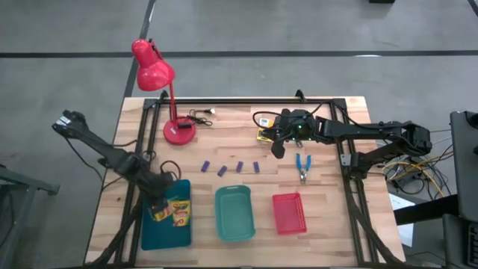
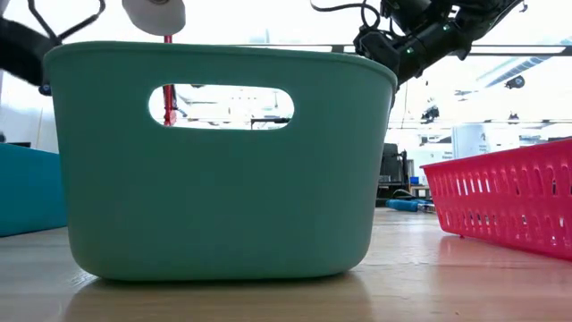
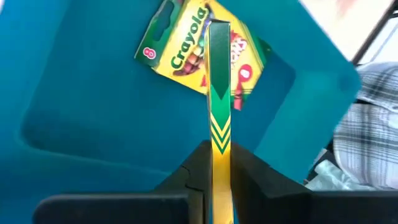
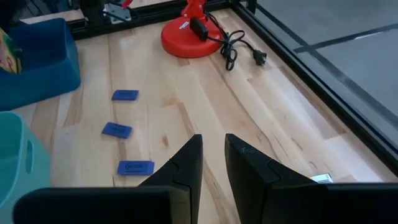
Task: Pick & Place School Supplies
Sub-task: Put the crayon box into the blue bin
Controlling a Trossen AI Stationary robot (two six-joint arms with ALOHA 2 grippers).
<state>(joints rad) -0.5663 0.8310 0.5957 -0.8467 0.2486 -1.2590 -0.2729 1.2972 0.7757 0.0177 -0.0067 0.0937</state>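
My left gripper [image 1: 160, 199] hangs over the dark-teal tray [image 1: 153, 232] at the table's near left, shut on a yellow-green crayon box [image 3: 219, 93] seen edge-on. A second crayon box [image 3: 180, 43] lies flat in that tray [image 1: 180, 214]. A third yellow box [image 1: 264, 135] lies on the table beside my right gripper [image 1: 278, 147], which is slightly open and holds nothing [image 4: 213, 155]. Several purple blocks [image 1: 230, 168] lie in a row mid-table; in the right wrist view they show as blue blocks [image 4: 117, 130]. Blue-handled pliers [image 1: 302, 166] lie flat to the right of the blocks. My left gripper pinches the crayon box between its two fingers, one on each broad face, near the end closest to the wrist [image 3: 219, 155]. The fingers come from above, pointing down into the tray. The box sticks out ahead of them, narrow edge toward the camera, above the box lying flat.
A red desk lamp [image 1: 178, 131] with its cord [image 4: 233, 50] stands at the far left. A light-teal tray [image 1: 234, 214] and a red mesh tray [image 1: 289, 213] sit along the near edge. A black frame [image 1: 246, 100] borders the table.
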